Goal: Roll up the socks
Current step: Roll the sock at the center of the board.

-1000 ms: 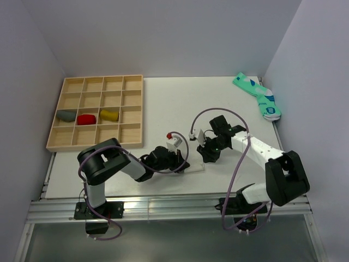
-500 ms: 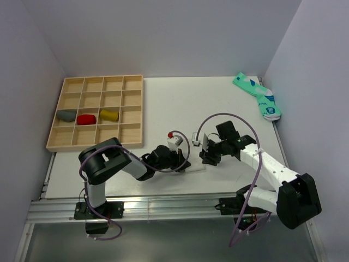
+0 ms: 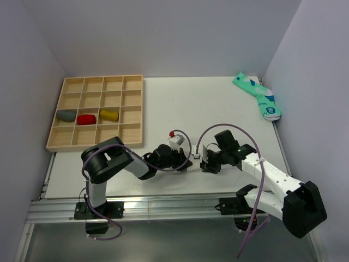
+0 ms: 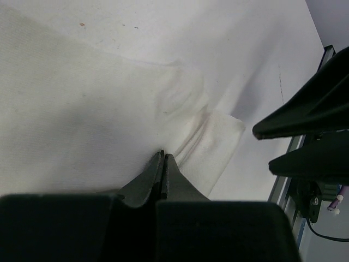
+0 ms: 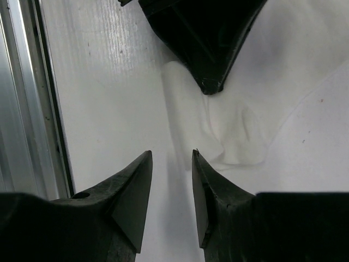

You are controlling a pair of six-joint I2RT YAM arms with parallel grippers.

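Observation:
The white sock [image 4: 218,147] lies flat and wrinkled on the white table near its front edge; it also shows in the top view [image 3: 194,163] and in the right wrist view [image 5: 188,123]. My left gripper [image 4: 162,155] is shut, its tips pinching a fold of this sock, with creases running out from them. My right gripper [image 5: 172,155] is open and empty, low over the table just short of the sock's narrow end, facing the left gripper [image 5: 210,87]. A mustard-yellow rolled sock [image 3: 109,115] sits in a tray compartment; no mark shows on it.
The wooden compartment tray [image 3: 131,82] stands at the back left with a grey bundle [image 3: 66,115] and a red bundle [image 3: 86,119] beside the yellow one. Teal patterned socks [image 3: 259,96] lie at the back right. The table's metal front rail [image 5: 24,103] is close by.
My right arm has swung toward the near edge and moved its open gripper toward the sock's end. My left gripper stays shut and has shifted slightly right.

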